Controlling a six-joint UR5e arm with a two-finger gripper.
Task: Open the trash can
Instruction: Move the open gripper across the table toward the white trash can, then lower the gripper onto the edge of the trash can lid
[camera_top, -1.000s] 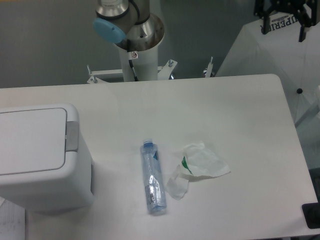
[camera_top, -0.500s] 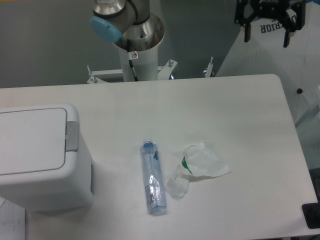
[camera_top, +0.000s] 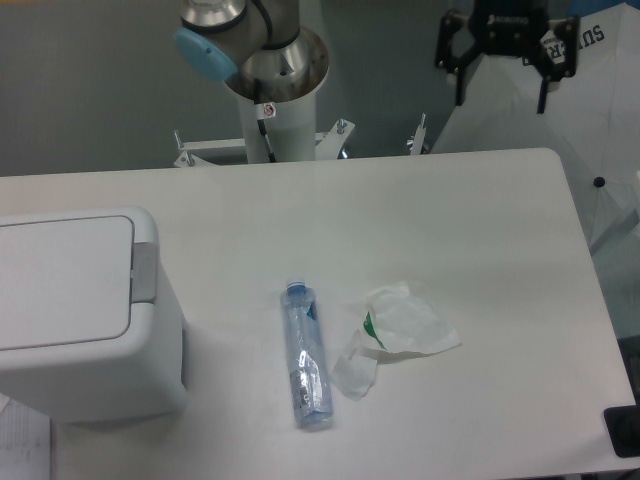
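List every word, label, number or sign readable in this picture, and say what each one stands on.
"SUPER": dark letters, cut off by the frame edge, on the white cloth behind the hand.
Light lettering on the hand's black body: too blurred to read.
Small red and white sticker on the arm's base column: too small to read.
Label on the plastic bottle: blurred, unreadable.
Green mark on the crumpled wrapper: no legible text.
The trash can: no text visible.

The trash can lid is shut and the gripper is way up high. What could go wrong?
The gripper hangs open far from the trash can, whose lid is shut. Crossing the table low, it might knock the bottle or the crumpled wrapper. It could also miss the small grey latch.
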